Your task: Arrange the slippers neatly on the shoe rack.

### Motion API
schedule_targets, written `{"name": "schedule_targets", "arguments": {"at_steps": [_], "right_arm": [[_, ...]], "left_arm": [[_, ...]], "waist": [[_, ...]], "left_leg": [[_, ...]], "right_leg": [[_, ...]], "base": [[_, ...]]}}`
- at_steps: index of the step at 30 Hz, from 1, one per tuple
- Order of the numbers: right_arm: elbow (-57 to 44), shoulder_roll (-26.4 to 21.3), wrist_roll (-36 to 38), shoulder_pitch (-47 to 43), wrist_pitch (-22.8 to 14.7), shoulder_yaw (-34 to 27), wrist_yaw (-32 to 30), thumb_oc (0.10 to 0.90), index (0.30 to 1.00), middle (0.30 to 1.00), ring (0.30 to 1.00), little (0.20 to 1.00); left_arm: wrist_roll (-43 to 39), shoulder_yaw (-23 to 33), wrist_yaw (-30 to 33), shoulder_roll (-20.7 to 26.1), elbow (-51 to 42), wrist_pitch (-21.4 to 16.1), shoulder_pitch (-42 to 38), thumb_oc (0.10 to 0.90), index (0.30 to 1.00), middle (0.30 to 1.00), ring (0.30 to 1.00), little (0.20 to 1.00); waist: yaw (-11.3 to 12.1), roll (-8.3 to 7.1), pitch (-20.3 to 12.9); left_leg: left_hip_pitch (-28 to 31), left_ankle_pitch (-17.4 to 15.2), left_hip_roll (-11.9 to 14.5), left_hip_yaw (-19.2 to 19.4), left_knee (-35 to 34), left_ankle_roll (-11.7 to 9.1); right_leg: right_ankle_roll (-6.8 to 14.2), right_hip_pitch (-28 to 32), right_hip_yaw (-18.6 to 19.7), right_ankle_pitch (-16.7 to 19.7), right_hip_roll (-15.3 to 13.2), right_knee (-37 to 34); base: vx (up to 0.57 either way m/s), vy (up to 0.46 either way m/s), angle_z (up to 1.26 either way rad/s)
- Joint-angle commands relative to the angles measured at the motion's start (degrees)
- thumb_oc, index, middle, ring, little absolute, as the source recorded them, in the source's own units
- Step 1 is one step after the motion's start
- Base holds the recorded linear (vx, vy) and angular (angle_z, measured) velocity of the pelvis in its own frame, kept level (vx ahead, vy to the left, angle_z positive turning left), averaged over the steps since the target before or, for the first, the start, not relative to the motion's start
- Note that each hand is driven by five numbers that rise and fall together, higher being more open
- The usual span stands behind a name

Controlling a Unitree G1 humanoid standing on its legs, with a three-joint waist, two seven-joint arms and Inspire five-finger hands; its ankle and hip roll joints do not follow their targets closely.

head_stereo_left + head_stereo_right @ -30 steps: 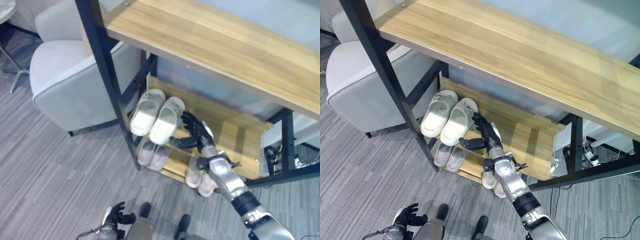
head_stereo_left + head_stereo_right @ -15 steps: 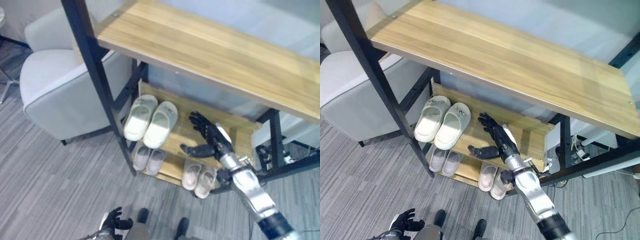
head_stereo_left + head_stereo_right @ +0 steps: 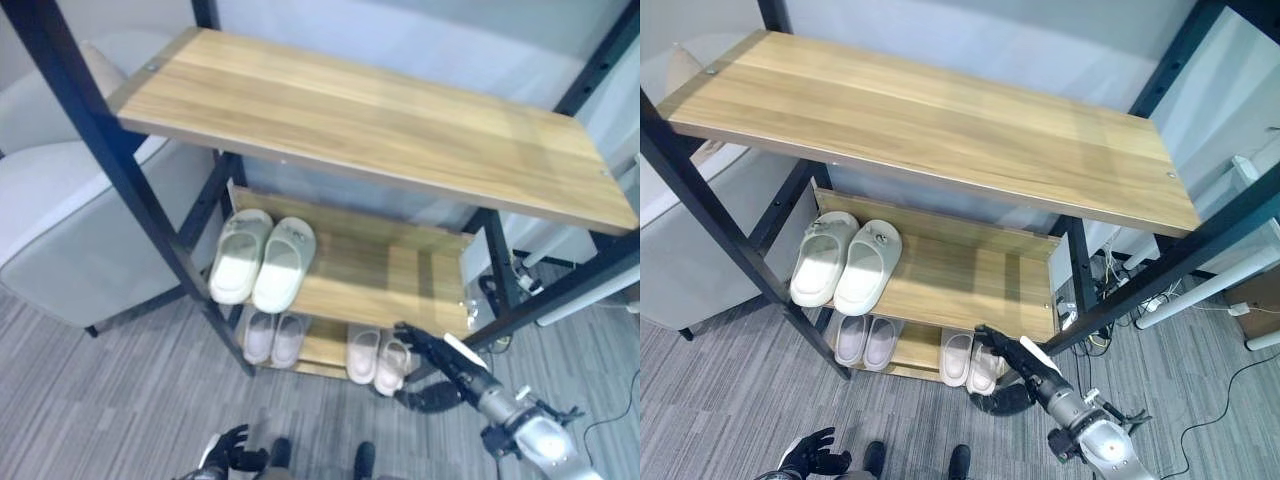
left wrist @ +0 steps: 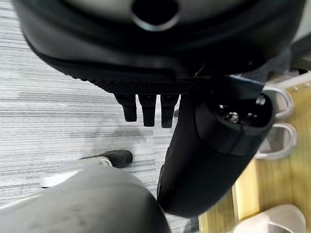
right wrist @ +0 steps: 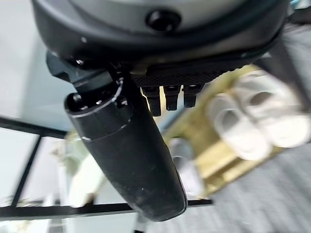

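A wooden shoe rack [image 3: 370, 120] with black posts stands before me. On its middle shelf [image 3: 380, 275] a cream pair of slippers [image 3: 262, 258] lies side by side at the left end. The bottom shelf holds two pale pink pairs, one on the left [image 3: 272, 337] and one on the right [image 3: 378, 357]. My right hand [image 3: 450, 368] is open with straight fingers, low in front of the rack's right end, just right of the right pink pair and holding nothing. My left hand [image 3: 812, 455] hangs low near the floor, fingers relaxed and empty.
A grey armchair [image 3: 60, 230] stands against the rack's left side. Cables and a white tube [image 3: 1200, 300] lie on the carpet to the right of the rack. Striped grey carpet [image 3: 120, 400] spreads in front.
The camera has moved back and right. My right hand has left the middle shelf beside the cream pair and moved out and right to the front of the bottom shelf.
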Motion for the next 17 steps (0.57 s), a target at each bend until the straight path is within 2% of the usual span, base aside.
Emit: {"name": "schedule_targets", "arguments": {"at_steps": [1,2,3,4,5,6,9,10,17], "right_arm": [[4.6,-1.1,-4.2,-4.3,-3.7,-0.7,-3.0,0.8,0.9,0.9,0.9,0.9],[9.4,0.5,-4.7,-4.8,-3.4,-0.1,-4.2,0.8,0.9,0.9,0.9,0.9],[9.5,0.5,-4.7,-4.8,-3.5,0.0,-4.2,0.8,0.9,0.9,0.9,0.9],[17.3,3.6,-6.3,-5.9,-2.8,0.1,-7.2,0.8,0.9,0.9,0.9,0.9],[17.6,3.8,-6.3,-6.1,-3.0,0.2,-7.4,0.8,0.9,0.9,0.9,0.9],[26.0,7.0,-6.8,-7.6,-2.5,0.2,-9.6,0.8,0.9,0.9,0.9,0.9],[33.1,9.6,-7.3,-9.0,-2.1,0.0,-11.8,0.8,0.9,0.9,0.9,0.9],[40.0,11.7,-7.5,-10.2,-1.4,-0.5,-13.7,0.8,0.9,0.9,0.9,0.9],[56.7,16.4,-3.4,-12.3,0.4,-4.5,-17.0,0.8,0.9,0.9,0.9,0.9]], "left_arm": [[2.2,-2.4,-1.6,-4.3,3.1,-1.9,-0.9,0.8,0.9,0.9,0.9,0.9],[2.2,-2.7,-1.4,-4.4,3.2,-1.7,-0.8,0.8,0.9,0.9,0.9,0.9],[2.2,-2.7,-1.4,-4.3,3.2,-1.7,-0.8,0.8,0.9,0.9,0.9,0.9],[2.3,-3.3,-1.2,-4.5,3.0,-1.4,-0.8,0.8,0.9,0.9,0.9,0.9],[2.3,-3.3,-1.2,-4.5,3.0,-1.4,-0.8,0.8,0.9,0.9,0.9,0.9],[2.7,-3.9,-1.0,-4.4,2.6,-1.3,-0.5,0.8,0.9,0.9,0.9,0.9],[3.1,-4.4,-0.6,-4.2,2.4,-1.2,-0.4,0.8,0.9,0.9,0.9,0.9],[3.4,-4.7,-0.2,-3.9,2.4,-1.1,-0.4,0.8,0.9,0.9,0.9,0.9],[3.6,-4.8,0.9,-3.5,3.1,-0.6,-0.7,0.8,0.9,0.9,0.9,0.9]], "waist": [[0.2,2.89,-1.0],[0.1,3.03,-1.0],[0.1,3.01,-1.0],[0.2,3.57,-1.3],[0.2,3.5,-1.2],[0.3,3.95,-1.4],[0.6,4.38,-1.5],[0.9,4.86,-1.7],[1.4,6.14,-2.4]], "left_leg": [[5.8,0.1,2.4,0.9,-8.5,-2.3],[6.0,0.1,2.5,1.0,-8.5,-2.4],[6.0,0.1,2.5,1.0,-8.5,-2.4],[6.1,0.2,2.5,1.0,-8.5,-2.3],[6.2,0.2,2.5,1.0,-8.5,-2.3],[6.3,0.4,2.4,0.9,-8.5,-2.3],[6.5,0.5,2.4,0.6,-8.5,-2.2],[6.6,0.6,2.3,0.3,-8.5,-2.2],[7.5,0.7,2.0,-0.7,-8.5,-2.2]], "right_leg": [[3.3,2.2,-1.0,-8.1,1.5,3.9],[3.3,2.4,-0.9,-8.0,1.6,3.7],[3.3,2.4,-0.9,-8.0,1.6,3.7],[3.2,2.8,-0.8,-8.0,1.7,3.4],[3.2,2.8,-0.8,-8.0,1.8,3.4],[3.0,3.3,-0.9,-8.1,1.8,3.1],[2.9,3.9,-0.9,-8.2,1.9,2.9],[2.7,4.4,-1.1,-8.4,2.0,2.8],[2.4,5.8,-1.7,-8.9,2.2,2.8]], "base": [[-0.01,-0.029,-0.08],[-0.01,-0.017,-0.05],[0.0,0.0,0.0],[0.0,0.0,0.0],[-0.01,-0.032,-0.01],[0.0,0.0,0.0],[0.0,-0.01,0.01],[0.0,-0.031,0.03],[0.01,-0.012,0.07]]}}
